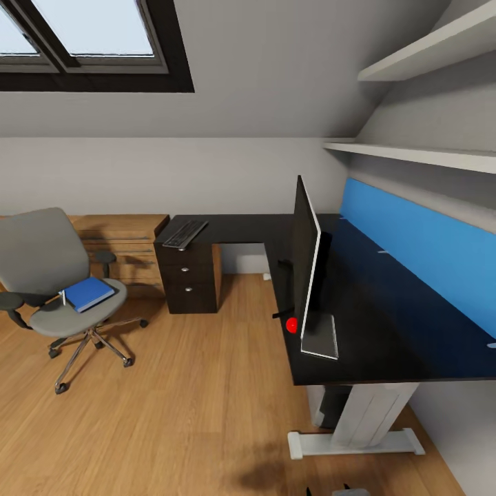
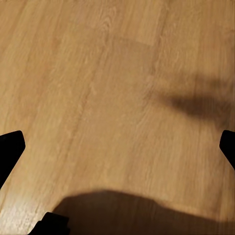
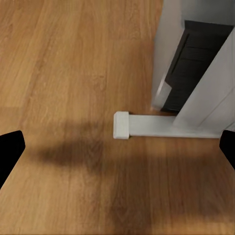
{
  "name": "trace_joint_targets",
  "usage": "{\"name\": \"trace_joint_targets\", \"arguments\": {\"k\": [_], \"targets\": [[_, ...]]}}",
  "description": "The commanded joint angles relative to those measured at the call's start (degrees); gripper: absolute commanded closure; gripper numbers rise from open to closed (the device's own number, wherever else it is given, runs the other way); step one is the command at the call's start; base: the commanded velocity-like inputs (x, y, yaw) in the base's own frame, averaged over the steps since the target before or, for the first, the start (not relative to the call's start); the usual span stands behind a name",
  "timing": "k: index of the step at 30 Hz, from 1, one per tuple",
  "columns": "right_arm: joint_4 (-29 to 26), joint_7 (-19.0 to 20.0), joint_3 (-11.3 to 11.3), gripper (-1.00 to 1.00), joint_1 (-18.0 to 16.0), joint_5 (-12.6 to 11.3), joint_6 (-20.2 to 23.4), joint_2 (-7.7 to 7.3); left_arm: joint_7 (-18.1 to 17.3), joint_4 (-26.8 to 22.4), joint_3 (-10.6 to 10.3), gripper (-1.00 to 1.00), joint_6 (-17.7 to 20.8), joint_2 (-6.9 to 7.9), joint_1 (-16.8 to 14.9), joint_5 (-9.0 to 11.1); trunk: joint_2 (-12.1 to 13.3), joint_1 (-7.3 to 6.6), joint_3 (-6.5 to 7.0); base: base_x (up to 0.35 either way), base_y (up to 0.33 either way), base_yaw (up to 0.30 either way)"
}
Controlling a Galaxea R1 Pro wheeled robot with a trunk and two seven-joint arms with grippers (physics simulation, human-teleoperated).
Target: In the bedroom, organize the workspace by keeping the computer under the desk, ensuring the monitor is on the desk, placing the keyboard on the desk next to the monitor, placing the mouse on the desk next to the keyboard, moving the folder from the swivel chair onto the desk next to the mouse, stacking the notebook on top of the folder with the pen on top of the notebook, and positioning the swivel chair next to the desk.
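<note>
Head view: L-shaped desk [image 1: 386, 344] with black top and blue back panel [image 1: 420, 241] stood at right under a sloped ceiling, with a skylight [image 1: 83, 41] and two wall shelves [image 1: 413, 153]. Monitor [image 1: 305, 255] stood upright on the desk, seen nearly edge-on, red dot at its lower corner, its stand [image 1: 321, 335] near the front edge. Keyboard [image 1: 184, 233] lay on the far wing of the desk, above the dark drawer unit [image 1: 186, 275]. Swivel chair [image 1: 58, 289] stood well apart from the desk on the wood floor [image 1: 179, 406], in front of a light-wood dresser [image 1: 124, 248]. Blue folder [image 1: 88, 293] lay flat on the chair seat; a thin light stick, likely the pen [image 1: 63, 298], stood just beside its edge. Left gripper [image 2: 117, 147] hung over bare floor, fingertips [image 2: 11, 147] spread wide, nothing between them. Right gripper [image 3: 117, 147] likewise spread and empty, above the floor near the desk's white foot [image 3: 147, 126] and leg; a grey boxy case, possibly the computer [image 3: 196, 54], sat behind it.
</note>
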Motion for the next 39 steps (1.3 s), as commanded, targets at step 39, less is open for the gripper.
{"name": "trace_joint_targets", "arguments": {"k": [39], "targets": [[-0.4,-0.4,-0.1,-1.00,-0.1,0.3,4.5,-0.03,0.3,0.0,-0.2,-1.00,-0.3,0.32,0.0,0.1,0.0,0.00,-0.05,0.000,-0.169,0.000]]}}
